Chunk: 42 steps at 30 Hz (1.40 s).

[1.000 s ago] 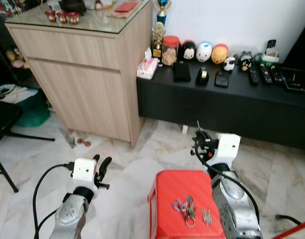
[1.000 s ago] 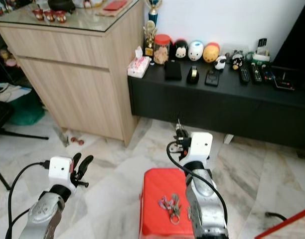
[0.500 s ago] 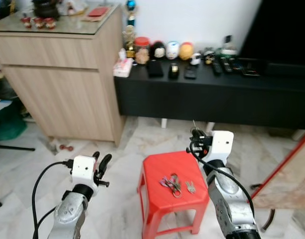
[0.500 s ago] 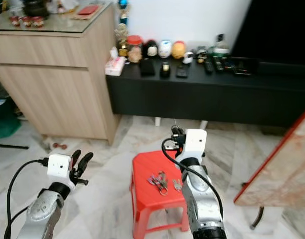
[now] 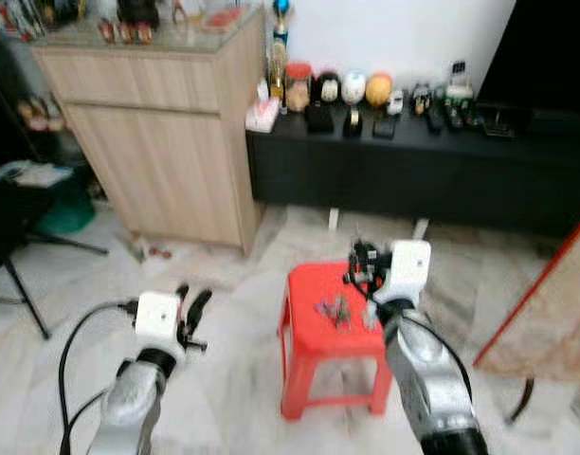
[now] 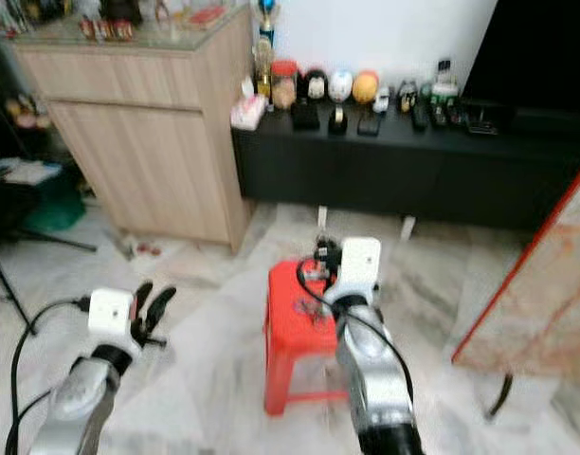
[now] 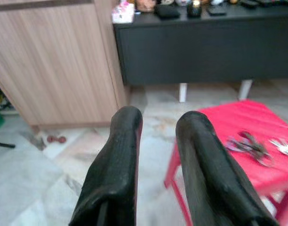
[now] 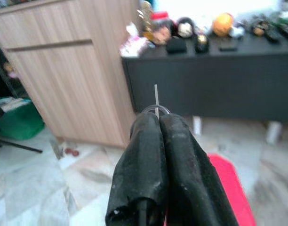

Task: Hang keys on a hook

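Red plastic stool [image 5: 333,327] carries the keys [image 7: 249,145] just beside the right pincer [image 8: 158,120], whose fingers press together around a thin wire ring. Blur hides how many keys lie there or which way they point. Off to the stool's side, the left pincer [image 7: 156,125] is parted, empty.

No legible text, label or number on anything.

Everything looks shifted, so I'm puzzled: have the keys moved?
No. The keys still lie on the same part of the stool; the camera moved.
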Tool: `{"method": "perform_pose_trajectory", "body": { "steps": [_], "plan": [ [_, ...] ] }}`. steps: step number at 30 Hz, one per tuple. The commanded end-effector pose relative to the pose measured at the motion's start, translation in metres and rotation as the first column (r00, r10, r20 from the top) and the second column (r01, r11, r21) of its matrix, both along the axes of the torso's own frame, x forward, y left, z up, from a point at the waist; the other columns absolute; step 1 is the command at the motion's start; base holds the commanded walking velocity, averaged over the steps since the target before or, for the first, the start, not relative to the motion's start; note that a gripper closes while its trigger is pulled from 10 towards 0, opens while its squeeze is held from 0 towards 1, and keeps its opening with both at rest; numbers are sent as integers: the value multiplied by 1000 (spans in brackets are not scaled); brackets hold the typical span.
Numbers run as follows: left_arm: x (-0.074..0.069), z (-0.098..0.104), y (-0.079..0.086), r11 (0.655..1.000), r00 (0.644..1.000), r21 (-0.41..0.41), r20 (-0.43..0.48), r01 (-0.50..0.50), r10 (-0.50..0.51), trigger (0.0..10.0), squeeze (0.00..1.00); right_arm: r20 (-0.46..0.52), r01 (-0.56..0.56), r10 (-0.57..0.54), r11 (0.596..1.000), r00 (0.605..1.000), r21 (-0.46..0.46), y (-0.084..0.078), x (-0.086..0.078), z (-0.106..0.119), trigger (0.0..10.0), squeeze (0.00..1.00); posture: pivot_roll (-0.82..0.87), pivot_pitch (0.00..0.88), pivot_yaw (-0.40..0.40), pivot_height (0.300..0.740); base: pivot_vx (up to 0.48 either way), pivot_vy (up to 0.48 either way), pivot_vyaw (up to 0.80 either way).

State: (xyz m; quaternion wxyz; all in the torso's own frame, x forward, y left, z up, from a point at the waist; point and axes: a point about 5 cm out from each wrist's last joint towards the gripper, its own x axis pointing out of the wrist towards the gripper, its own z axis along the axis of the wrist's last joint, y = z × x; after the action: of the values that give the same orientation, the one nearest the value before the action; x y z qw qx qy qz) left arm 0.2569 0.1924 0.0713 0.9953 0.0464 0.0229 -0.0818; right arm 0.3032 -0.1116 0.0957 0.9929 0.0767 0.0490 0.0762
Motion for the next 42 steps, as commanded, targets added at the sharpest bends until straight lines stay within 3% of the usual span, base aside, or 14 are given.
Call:
{"method": "perform_pose_trajectory", "body": {
  "steps": [1, 14, 16, 17, 18, 19, 29, 37, 42],
  "plan": [
    [2, 4, -1, 1000, 1000, -9, 1, 21, -21, 10000, 0, 0, -4, 4, 1000, 1000, 1, 3, 4, 3, 10000, 0, 31, 0, -15, 740, -307, 0, 0],
    [10, 9, -21, 981, 981, 22, -47, 191, -189, 10000, 0, -3, -74, 74, 997, 997, 17, 25, 22, 18, 10000, 0, 36, 0, -19, 740, -121, 0, 0],
    [11, 10, -30, 964, 962, 17, -66, 265, -264, 10000, 0, 0, -104, 104, 994, 995, 22, 32, 25, 22, 10000, 0, 37, 0, -17, 740, 0, 0, 0],
    [11, 12, -40, 937, 934, 22, -86, 350, -347, 10000, 0, -4, -132, 132, 991, 991, 7, 38, 28, 22, 10000, 0, 33, 0, -15, 740, 0, 0, 0],
    [11, 12, -40, 937, 934, 22, -86, 350, -347, 10000, 0, -4, -132, 132, 991, 991, 7, 38, 28, 22, 10000, 0, 33, 0, -15, 740, 0, 0, 0],
    [11, 14, -49, 911, 907, 18, -96, 412, -409, 10000, 0, -14, -149, 148, 989, 989, -7, 43, 29, 22, 10000, 0, 34, 0, -15, 740, 0, 0, 0],
    [14, 15, -90, 798, 795, 39, -129, 601, -593, 10000, 0, -40, -158, 158, 987, 987, 12, 56, 35, 28, 10000, 0, 17, 0, -13, 740, 0, 0, 0],
    [18, 15, -109, 788, 786, 30, -111, 615, -608, 10000, 0, -56, -148, 151, 988, 987, 51, 61, 33, 28, 10000, 0, 2, 0, -4, 740, 0, 0, 0],
    [25, 12, -119, 834, 832, 36, -100, 551, -546, 10000, 0, -57, -139, 143, 988, 988, 65, 62, 33, 31, 10000, 0, -12, 0, 0, 740, 0, 0, 0]
  ]
}}
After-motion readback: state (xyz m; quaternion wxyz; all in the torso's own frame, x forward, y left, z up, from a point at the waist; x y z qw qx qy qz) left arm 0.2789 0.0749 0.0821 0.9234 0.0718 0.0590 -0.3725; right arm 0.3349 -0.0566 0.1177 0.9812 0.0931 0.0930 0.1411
